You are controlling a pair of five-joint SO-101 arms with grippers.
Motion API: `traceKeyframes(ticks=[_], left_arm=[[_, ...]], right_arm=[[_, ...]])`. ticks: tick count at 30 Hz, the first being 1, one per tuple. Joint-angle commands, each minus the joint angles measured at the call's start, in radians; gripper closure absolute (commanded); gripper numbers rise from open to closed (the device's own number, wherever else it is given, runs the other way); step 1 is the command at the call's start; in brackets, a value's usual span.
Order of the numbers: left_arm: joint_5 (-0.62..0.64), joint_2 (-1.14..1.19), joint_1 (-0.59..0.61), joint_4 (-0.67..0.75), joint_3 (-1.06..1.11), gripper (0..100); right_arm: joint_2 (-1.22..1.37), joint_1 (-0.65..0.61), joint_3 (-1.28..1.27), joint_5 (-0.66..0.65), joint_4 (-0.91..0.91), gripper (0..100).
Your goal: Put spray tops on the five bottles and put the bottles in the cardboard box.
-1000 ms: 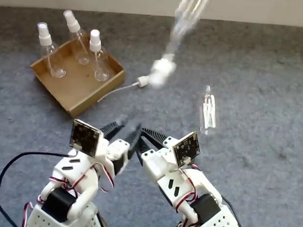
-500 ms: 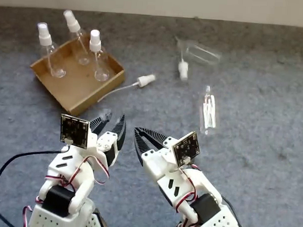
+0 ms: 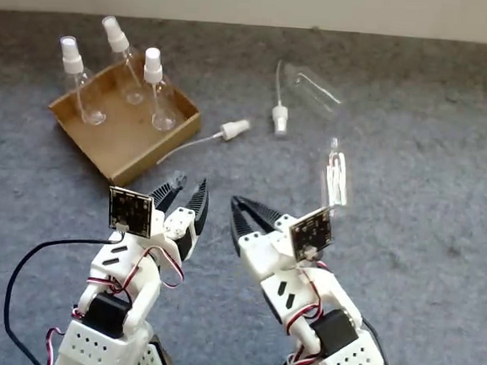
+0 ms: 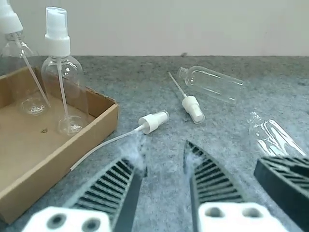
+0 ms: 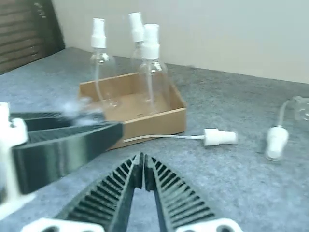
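1. Left hand (image 4: 163,154): black ribbed fingers spread, holding nothing, low over the grey felt bench (image 3: 422,117), at the near side of the scene.
2. Right hand (image 5: 143,162): just beside the left one, fingers pressed together at their tips, nothing between them.
3. Near bare bottle (image 3: 334,176): clear plastic, no top, lying on its side just beyond the right arm, with its neck pointing away.
4. Near spray top (image 3: 236,129): loose on the bench, with a white head and a thin pale tube that trails back and ends just beside the cardboard box (image 3: 121,146).
5. The cardboard box is a shallow brown tray, set at an angle ahead of the left arm. Three clear bottles stand upright in it, each with a white spray top and a dip tube visible inside: front capped bottle (image 3: 161,99), left capped bottle (image 3: 82,93), rear capped bottle (image 3: 127,74).
6. Far spray top (image 3: 279,118): loose on the bench, white head nearer, tube pointing away.
7. Far bare bottle (image 3: 315,85): clear, no top, on its side, just beside that tube and well apart from the box.
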State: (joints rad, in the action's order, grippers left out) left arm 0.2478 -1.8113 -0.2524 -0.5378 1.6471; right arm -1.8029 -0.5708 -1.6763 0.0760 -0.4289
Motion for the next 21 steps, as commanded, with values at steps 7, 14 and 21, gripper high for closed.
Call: traceKeyframes(ticks=[7, 14, 21], left_arm=[[0.008, -0.016, 0.015, 0.026, -0.005, 92], [0.008, -0.016, 0.015, 0.026, -0.005, 91], [0.008, -0.016, 0.015, 0.025, 0.007, 91]], right_arm=[[-0.012, 0.282, 0.117, -0.015, -0.197, 99.1], [-0.008, 0.352, 0.338, -0.169, -0.320, 99.1], [0.062, 0.355, 0.404, -0.275, -0.343, 99.1]])
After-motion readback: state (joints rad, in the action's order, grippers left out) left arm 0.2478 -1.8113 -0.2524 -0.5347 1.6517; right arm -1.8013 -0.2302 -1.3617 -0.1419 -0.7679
